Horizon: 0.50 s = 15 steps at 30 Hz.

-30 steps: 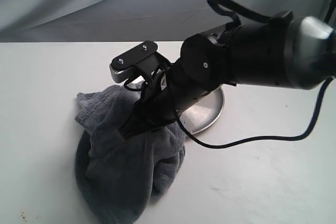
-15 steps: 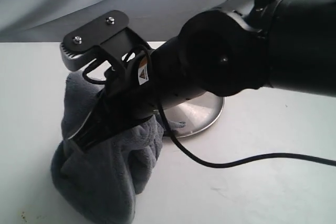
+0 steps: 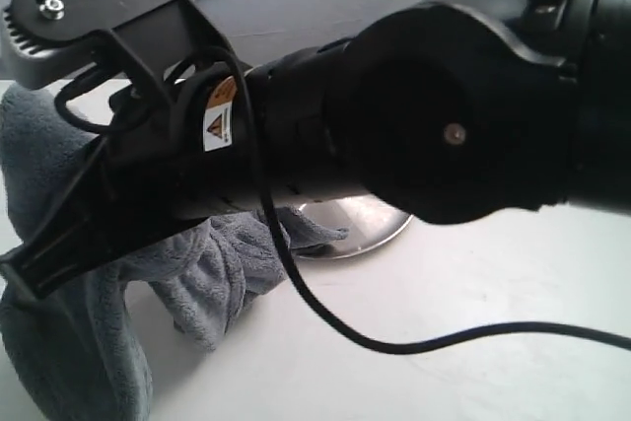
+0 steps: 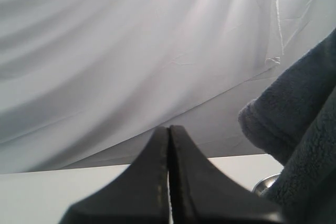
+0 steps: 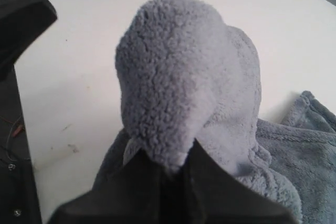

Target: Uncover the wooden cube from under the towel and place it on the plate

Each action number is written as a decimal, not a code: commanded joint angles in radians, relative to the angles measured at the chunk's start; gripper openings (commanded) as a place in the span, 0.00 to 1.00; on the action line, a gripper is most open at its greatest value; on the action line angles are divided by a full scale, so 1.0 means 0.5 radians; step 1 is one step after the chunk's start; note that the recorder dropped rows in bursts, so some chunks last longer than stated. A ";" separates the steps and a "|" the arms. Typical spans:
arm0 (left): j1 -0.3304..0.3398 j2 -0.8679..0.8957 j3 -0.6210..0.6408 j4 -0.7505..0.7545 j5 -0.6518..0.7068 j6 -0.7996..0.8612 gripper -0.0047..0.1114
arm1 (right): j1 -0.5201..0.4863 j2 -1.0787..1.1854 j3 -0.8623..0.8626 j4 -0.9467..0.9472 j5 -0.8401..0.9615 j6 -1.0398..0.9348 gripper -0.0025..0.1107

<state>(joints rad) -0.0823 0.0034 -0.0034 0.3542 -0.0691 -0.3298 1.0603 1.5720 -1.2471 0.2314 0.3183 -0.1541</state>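
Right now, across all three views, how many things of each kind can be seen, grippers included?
towel: 1
plate: 1
grippers: 2, the left gripper shut on nothing and the right gripper pinching the towel
wooden cube: 0 in view
Total: 4

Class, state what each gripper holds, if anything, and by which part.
The right gripper is shut on a bunched fold of the fluffy slate-grey fleece towel. The left gripper is shut and holds nothing.
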 commanded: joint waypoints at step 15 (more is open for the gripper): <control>0.004 -0.007 0.007 -0.001 -0.018 -0.010 0.04 | -0.002 -0.019 0.000 0.034 -0.073 0.119 0.02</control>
<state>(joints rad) -0.0823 0.0034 -0.0034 0.3542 -0.0691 -0.3298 1.1028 1.5720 -1.2471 0.2433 0.2514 -0.1434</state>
